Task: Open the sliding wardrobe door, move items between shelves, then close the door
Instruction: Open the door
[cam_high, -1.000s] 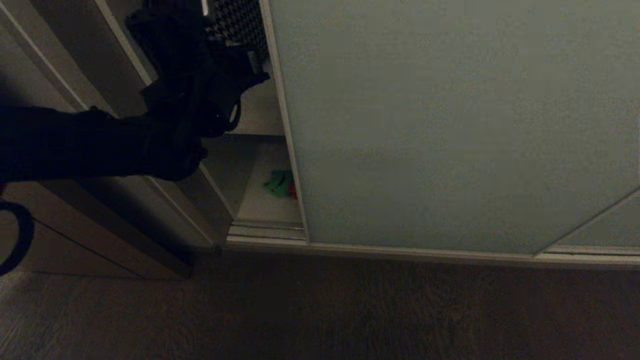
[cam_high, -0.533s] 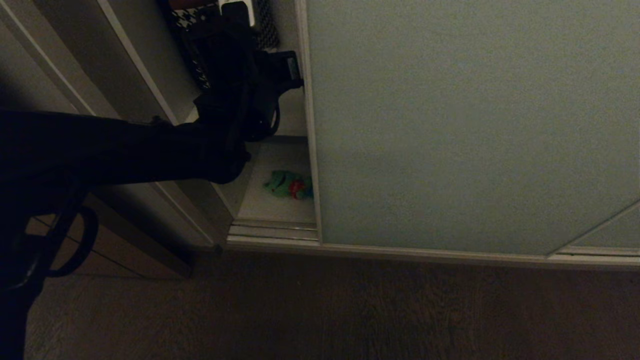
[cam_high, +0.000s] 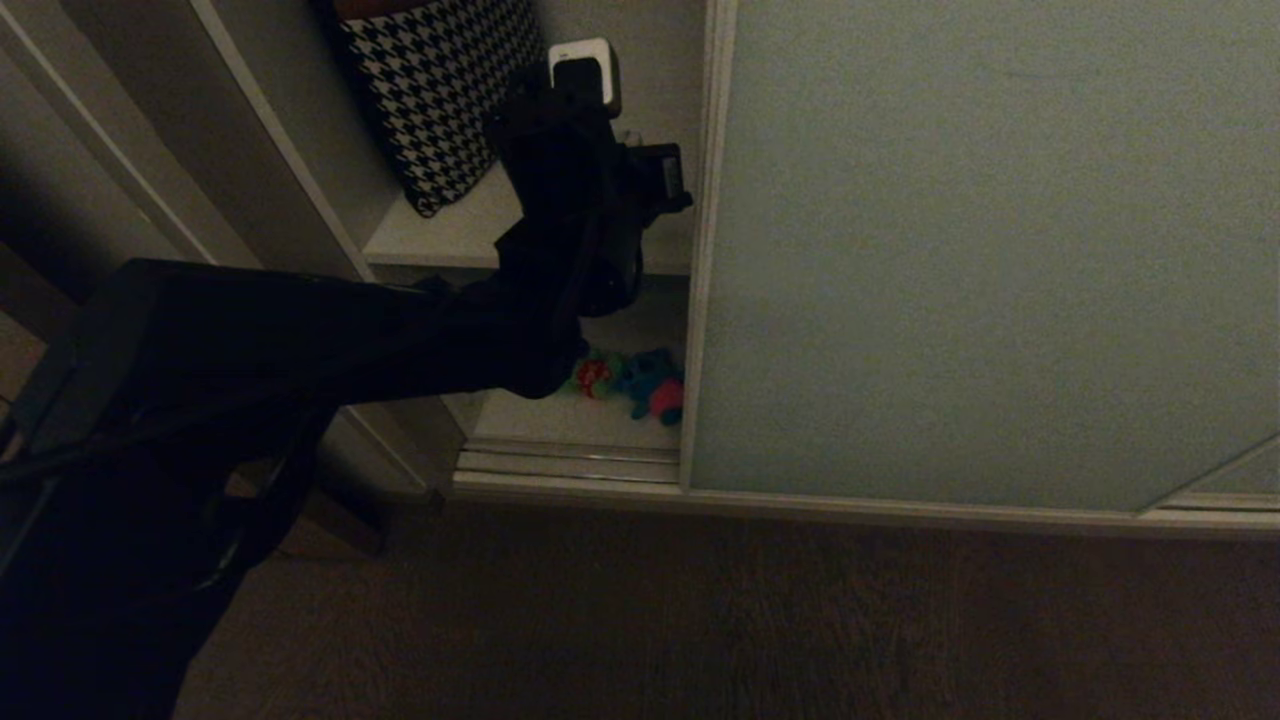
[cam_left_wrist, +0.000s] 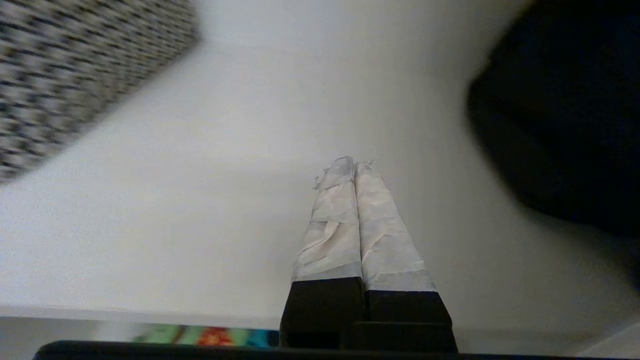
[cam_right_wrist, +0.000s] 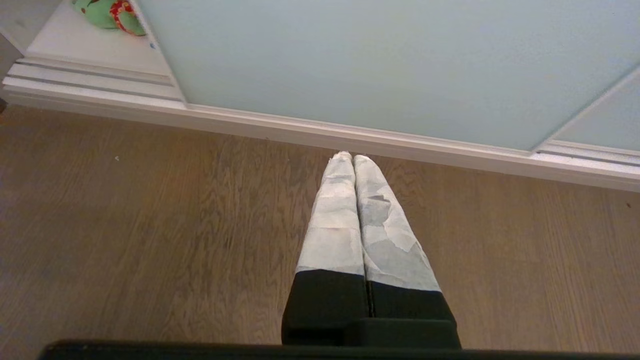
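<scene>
Sliding rightward over the last second, the sliding wardrobe door (cam_high: 990, 250) now leaves a wider gap at the left of the wardrobe, and the left arm has travelled with it: the left gripper (cam_high: 585, 75) sits deeper in the opening, close to the door's pale metal edge. With the gap wider, one houndstooth cushion (cam_high: 435, 95) shows on the upper shelf (cam_high: 450, 235), where a second ago the arm covered most of it, and a second toy has come into sight below.

Two shelves are visible. On the lower shelf (cam_high: 580, 420) lie two plush toys side by side: one green toy with red (cam_high: 592, 376), partly hidden behind the arm, and one blue toy with a pink belly (cam_high: 655, 385), just beside the door's edge. No third toy can be seen.

From the left wrist, the left gripper's two taped fingers (cam_left_wrist: 330, 225) are pressed together with nothing between them, pointing across the bare white upper shelf, with the cushion off to one side and one dark object (cam_left_wrist: 560, 110) to the other, too blurred to name.

One right gripper (cam_right_wrist: 354, 160) hangs over the wooden floor (cam_right_wrist: 150, 225) in front of the ribbed floor track (cam_right_wrist: 100, 82), its fingers likewise together and empty
</scene>
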